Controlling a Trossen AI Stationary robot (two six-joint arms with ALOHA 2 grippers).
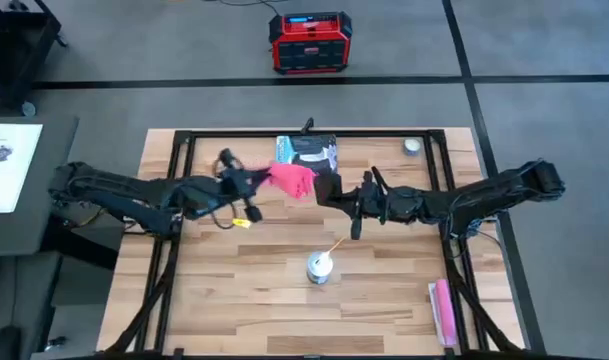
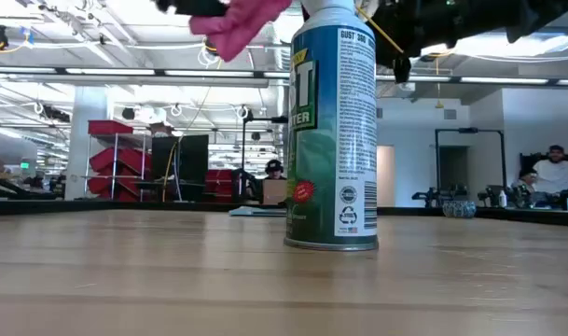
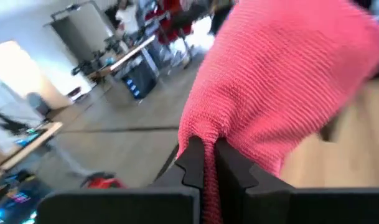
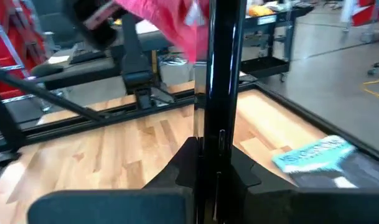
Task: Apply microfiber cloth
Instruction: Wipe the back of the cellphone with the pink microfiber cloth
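Left gripper (image 3: 205, 163) pinching microfiber cloth (image 3: 282, 81), dangling

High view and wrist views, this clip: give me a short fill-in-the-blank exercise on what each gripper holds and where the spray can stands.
1. The left gripper is shut on the pink ____.
2. The right gripper is shut on a thin black ____, held on edge.
3. The spray can stands ____ on the wooden table.
4. The microfiber cloth hangs ____ the table, not touching it.

Missing words: cloth; phone; upright; above
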